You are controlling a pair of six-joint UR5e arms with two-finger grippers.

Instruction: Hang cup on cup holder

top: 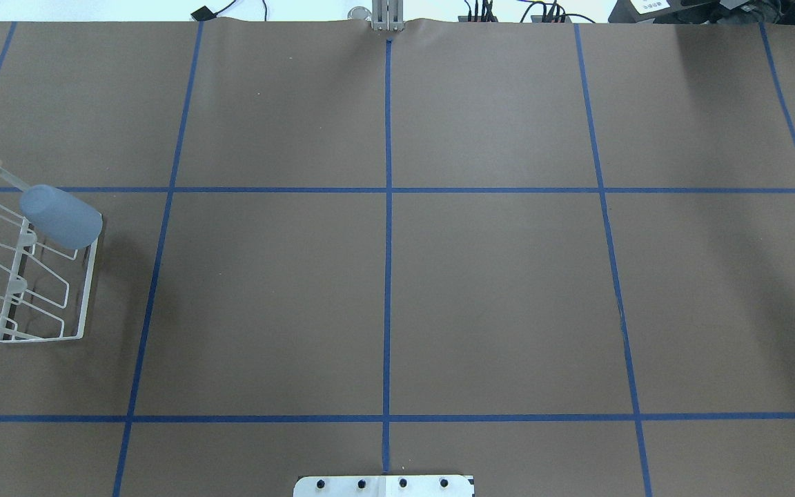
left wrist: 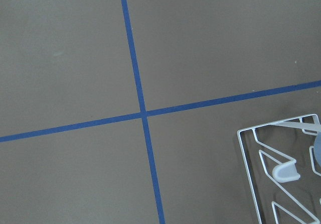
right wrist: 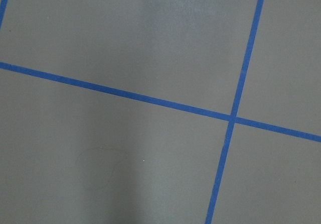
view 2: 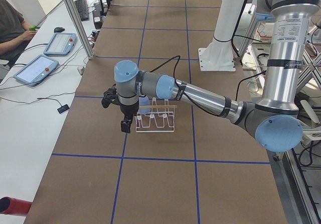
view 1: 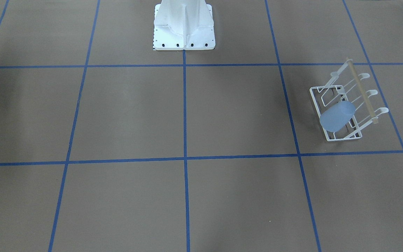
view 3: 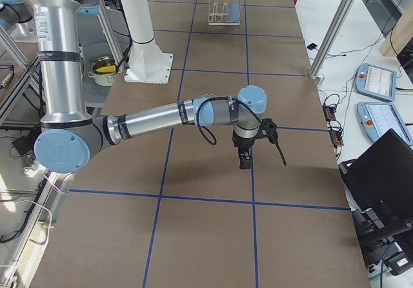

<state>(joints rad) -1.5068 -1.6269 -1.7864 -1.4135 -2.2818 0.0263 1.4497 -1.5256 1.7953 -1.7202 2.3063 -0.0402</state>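
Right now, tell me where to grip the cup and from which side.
Best pinch the cup across its side wall near the free end, from above, opposite the wooden rod: it lies tilted on the wires of the cup holder.

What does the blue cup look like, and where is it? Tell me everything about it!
The cup is a plain, pale blue-grey tumbler with no handle, smooth like plastic, wider at one end than the other. It rests tilted on the slanted wire loop at one end of the white cup holder, on the robot's left side of the table. Only the rack touches it; no jaws hold it.
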